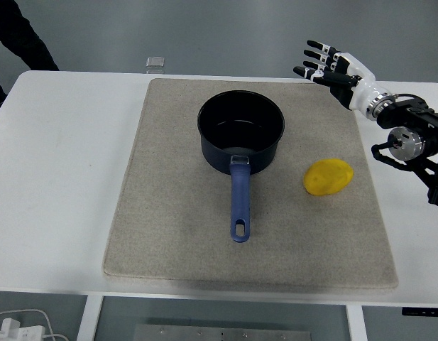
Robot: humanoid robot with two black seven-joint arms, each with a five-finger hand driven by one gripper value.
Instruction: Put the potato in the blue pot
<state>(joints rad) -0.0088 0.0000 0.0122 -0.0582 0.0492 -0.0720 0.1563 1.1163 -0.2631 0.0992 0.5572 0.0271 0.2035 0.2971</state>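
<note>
The right robot hand (331,65) hung over the far right corner of the beige fabric mat (169,213), its five black-and-white fingers (312,60) spread wide and holding nothing, pointing left, while the left robot hand was out of view. The yellow oval potato (328,177) lay on the mat's right side, nearer than the robot hand and well apart from it, just right of the dark blue round metal pot (241,138) that stood upright and empty in the middle of the mat. The step in hand seemed to be the reach toward the potato; to do it well the robot hand would likely need to come nearer and down over the potato, fingers kept wide, then close around its rounded sides evenly, since a smooth oval body could roll or slip from a lopsided grip. The pot's blue handle (239,202) pointed toward the near edge and lay left of the potato, so it should not block a lift across to the pot's open mouth. A small clear block (155,63) sat at the far edge of the white surface (55,177), and a dark sleeve (16,35) of a person showed at the far left corner; neither stood in the way
</note>
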